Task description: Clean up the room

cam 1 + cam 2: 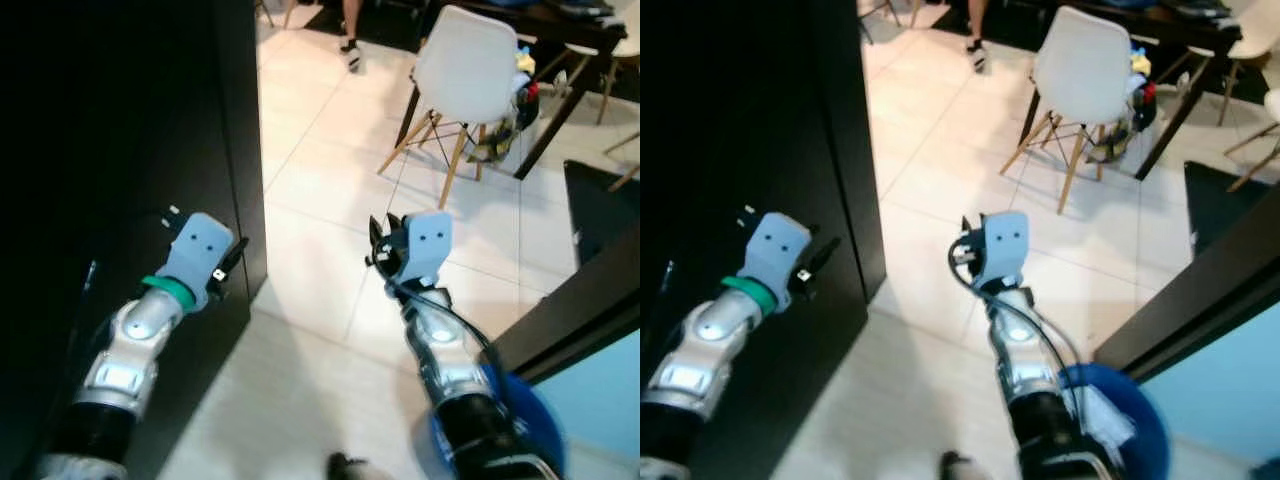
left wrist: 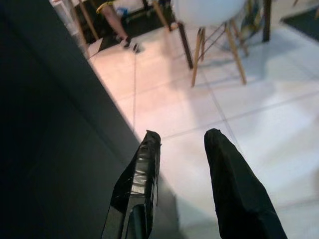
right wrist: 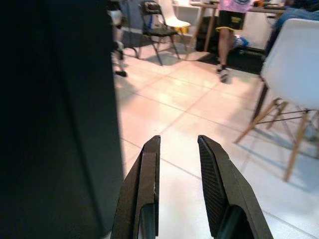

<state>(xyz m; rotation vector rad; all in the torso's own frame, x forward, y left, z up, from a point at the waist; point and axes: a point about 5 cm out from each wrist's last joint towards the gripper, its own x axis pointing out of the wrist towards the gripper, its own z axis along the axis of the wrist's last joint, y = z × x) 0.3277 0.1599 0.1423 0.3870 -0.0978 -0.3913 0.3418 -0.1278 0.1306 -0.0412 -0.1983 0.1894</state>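
Pale tiled floor stretches ahead of us, with a tall black cabinet close on our left.

Our left gripper hangs empty beside the cabinet's corner edge, its fingers apart. Our right gripper is held out over bare tile, fingers parted and gripping nothing. Farther off, a white chair on wooden legs stands at a dark table, with a heap of colourful clutter under the table just behind it. A person's legs stand at the far side of the room. Down by our right arm lies a blue basin, against a dark counter edge.
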